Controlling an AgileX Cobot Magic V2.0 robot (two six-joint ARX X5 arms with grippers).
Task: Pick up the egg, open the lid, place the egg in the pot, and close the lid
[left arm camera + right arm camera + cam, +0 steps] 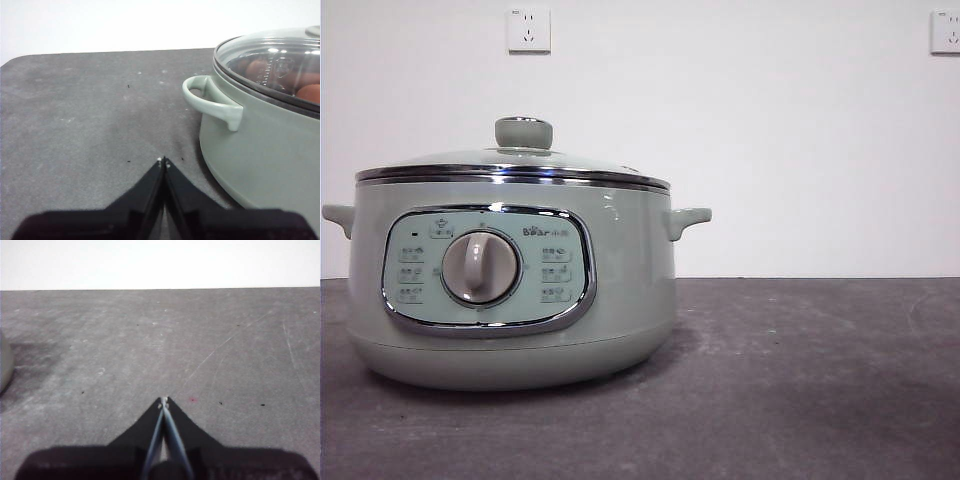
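The left gripper (163,161) sits low over the table (85,115), jaws pressed together tip to tip and holding nothing. Just beyond it and off to one side stands the pot (260,155), its near side handle (212,100) the closest part. The right gripper (164,401) is likewise closed and empty, facing bare table (200,330); only a pale sliver at the edge of its view may be the pot's wall, so this arm stands further from the work than the left.

In the front view neither arm appears. The pot (510,290) stands on the dark table (800,380) with its dial and control panel facing the camera. The lid (515,165) is seated flat on the rim, knob (524,132) upright at centre.

Through the glass of the lid (275,57), the left wrist view shows reddish-brown oval shapes inside the pot; the clearest, the egg (309,93), lies against the near side of the interior. How many are there cannot be told. No egg is visible on the table in any view.

Judgement: with an egg inside and the lid seated, the task appears complete or nearly so. Should the lid need handling, the left arm is the nearer; the knob lies above and beyond its closed jaws, which would have to part first.
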